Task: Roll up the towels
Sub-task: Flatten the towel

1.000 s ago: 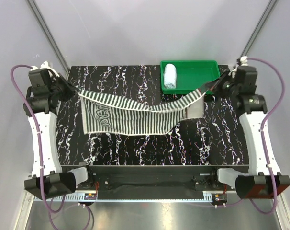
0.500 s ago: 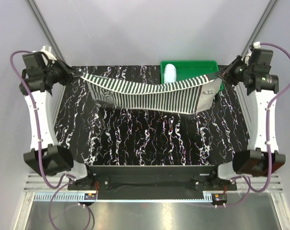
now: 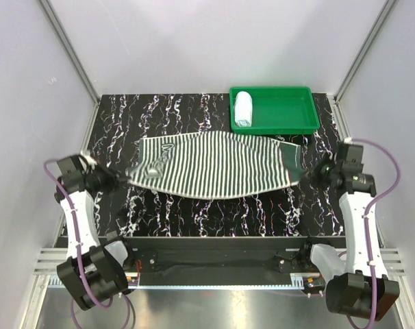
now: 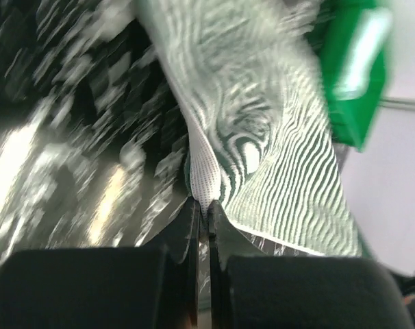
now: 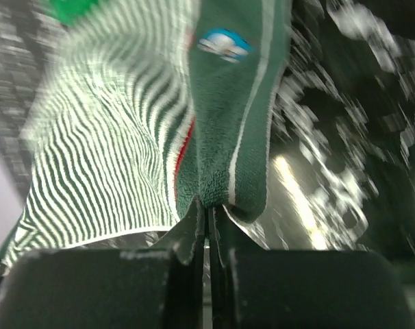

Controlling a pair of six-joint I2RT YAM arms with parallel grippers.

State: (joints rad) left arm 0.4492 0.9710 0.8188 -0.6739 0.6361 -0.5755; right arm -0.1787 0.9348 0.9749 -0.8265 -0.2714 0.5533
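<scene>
The striped towel is held up in the air over the middle of the black marbled table, its stripes dark green and white. My left gripper is shut on its left corner. My right gripper is shut on its right corner, a plain green band with a small label. The pale blue towel lies rolled up in the green tray, at the tray's left end.
The green tray stands at the table's far right corner, just beyond the towel's right end. Grey walls and metal posts close in the table on three sides. Bare tabletop shows in front of the towel.
Both arms have swung the striped towel from up near the back down toward the near side, and it is still held up in the air over the table.
</scene>
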